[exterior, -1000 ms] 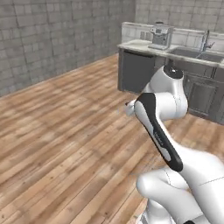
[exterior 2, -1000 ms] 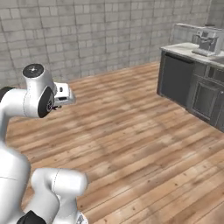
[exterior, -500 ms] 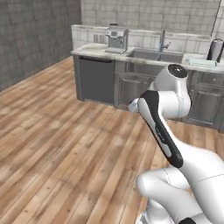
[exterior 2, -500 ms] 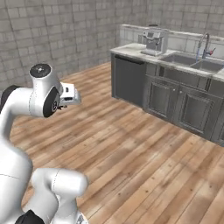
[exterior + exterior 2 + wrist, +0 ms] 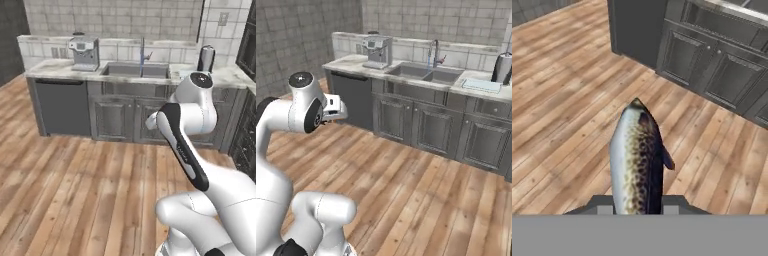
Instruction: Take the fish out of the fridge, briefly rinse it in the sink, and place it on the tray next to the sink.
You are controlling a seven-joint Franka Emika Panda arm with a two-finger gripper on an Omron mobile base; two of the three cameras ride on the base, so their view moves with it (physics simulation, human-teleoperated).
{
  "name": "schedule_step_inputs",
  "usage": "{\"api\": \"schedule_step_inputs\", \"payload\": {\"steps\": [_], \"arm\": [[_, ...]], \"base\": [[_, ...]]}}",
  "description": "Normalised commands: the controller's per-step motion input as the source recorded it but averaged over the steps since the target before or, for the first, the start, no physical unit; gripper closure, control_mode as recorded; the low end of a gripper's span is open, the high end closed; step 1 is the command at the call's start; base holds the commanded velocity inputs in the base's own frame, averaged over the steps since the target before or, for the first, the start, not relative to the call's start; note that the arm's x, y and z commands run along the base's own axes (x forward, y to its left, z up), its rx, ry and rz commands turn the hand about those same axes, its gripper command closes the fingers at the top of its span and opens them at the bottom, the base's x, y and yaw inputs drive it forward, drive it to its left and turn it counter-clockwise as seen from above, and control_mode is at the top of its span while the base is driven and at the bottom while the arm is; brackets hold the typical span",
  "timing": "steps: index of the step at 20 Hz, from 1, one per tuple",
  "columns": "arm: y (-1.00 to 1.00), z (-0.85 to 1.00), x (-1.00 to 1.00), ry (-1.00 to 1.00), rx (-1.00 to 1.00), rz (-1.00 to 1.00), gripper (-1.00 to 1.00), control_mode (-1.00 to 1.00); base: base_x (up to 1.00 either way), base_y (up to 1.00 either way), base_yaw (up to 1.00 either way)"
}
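You have the fish (image 5: 636,160) in the jaws, which are closed down nearly all the way on its lower end, so its long axis runs straight out along the line of the fingers, the pointed end leading and the speckled flank turned toward the hand camera. It hangs over bare wooden floor (image 5: 562,100), with the dark cabinet doors (image 5: 712,65) ahead and above it in the hand view. What your next move turns on is where the sink (image 5: 426,74) lies from that grip: in the right base view it sits in the counter (image 5: 351,62) well ahead of the gripper (image 5: 336,107) and off to its right, past the coffee machine (image 5: 377,50), with the arched tap (image 5: 432,52) behind the basins. The tray (image 5: 481,85) lies on the counter just beyond the sink's right edge, beside a dark cylinder (image 5: 502,67). In the left base view the sink (image 5: 134,70) is almost dead ahead, beyond the arm's elbow. By my reading you are well short of reach, so expect to close on the counter and lift the fish above the rim before lowering it under the tap. With so narrow a hold on a slim body, I would judge quick swings risky.
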Motion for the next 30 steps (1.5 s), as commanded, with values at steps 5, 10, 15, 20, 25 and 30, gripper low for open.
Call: {"api": "schedule_step_inputs", "payload": {"steps": [5,10,15,20,25,30], "arm": [[0.00,0.00,0.00,0.00,0.00,0.00,1.00,1.00],[0.00,0.00,0.00,0.00,0.00,0.00,1.00,1.00],[0.00,0.00,0.00,0.00,0.00,0.00,1.00,1.00],[0.00,0.00,0.00,0.00,0.00,0.00,1.00,1.00],[0.00,0.00,0.00,0.00,0.00,0.00,1.00,1.00],[0.00,0.00,0.00,0.00,0.00,0.00,1.00,1.00]], "base": [[1.00,0.12,-0.47],[1.00,0.12,-0.47],[1.00,0.25,-0.48],[1.00,0.65,-0.45],[1.00,1.00,-0.28],[1.00,0.50,0.07]]}}
